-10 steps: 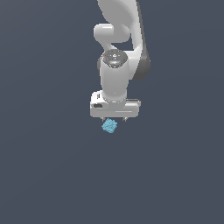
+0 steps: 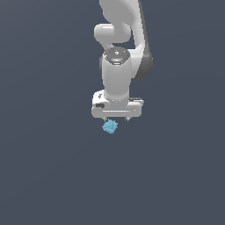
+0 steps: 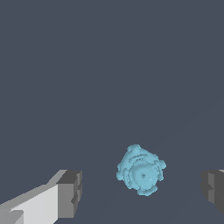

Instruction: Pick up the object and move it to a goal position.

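The object (image 2: 110, 127) is a small light-blue lumpy chunk lying just below the white hand of the arm in the exterior view. My gripper (image 2: 116, 119) hangs right over it, pointing down. In the wrist view the object (image 3: 141, 170) sits between the two dark finger pads (image 3: 71, 193), with a clear gap on each side and closer to neither by much. My gripper (image 3: 142, 191) is open and nothing touches the chunk. No goal marker shows in either view.
A uniform dark grey-blue surface (image 2: 52, 176) fills both views. The white arm (image 2: 118, 39) rises above the hand toward the top of the exterior view.
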`<state>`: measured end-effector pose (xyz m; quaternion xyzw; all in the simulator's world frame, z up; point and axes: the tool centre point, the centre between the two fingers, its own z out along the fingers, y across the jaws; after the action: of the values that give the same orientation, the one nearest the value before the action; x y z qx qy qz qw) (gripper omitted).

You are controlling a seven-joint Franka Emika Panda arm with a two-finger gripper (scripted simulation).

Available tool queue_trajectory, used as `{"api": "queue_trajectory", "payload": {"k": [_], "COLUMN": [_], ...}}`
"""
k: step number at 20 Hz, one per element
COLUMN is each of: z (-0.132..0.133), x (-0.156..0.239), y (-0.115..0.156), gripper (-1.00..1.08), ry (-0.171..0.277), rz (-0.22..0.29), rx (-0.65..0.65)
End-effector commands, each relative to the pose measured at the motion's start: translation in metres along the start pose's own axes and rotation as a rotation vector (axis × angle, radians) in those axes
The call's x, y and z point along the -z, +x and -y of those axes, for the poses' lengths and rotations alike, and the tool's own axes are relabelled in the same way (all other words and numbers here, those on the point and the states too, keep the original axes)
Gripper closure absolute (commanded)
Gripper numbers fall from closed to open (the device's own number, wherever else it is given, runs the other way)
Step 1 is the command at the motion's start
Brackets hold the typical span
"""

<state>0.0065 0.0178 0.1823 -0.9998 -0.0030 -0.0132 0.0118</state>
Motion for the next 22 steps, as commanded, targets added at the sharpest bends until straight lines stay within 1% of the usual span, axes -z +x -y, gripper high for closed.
{"api": "queue_trajectory", "payload": {"k": [1, 7, 12, 17, 22], "z": [0.002, 0.001, -0.002, -0.008, -0.016], "x": [0.002, -0.001, -0.012, -0.029, -0.052], "y": [0.001, 0.000, -0.006, -0.016, -0.031], "gripper": [-0.92, -0.92, -0.92, -0.92, -0.92], "ry": [0.004, 0.003, 0.001, -0.002, -0.010], "rz": [-0.007, -0.004, -0.001, 0.005, 0.012], "rx": [0.006, -0.010, -0.064, -0.155, -0.284]}}
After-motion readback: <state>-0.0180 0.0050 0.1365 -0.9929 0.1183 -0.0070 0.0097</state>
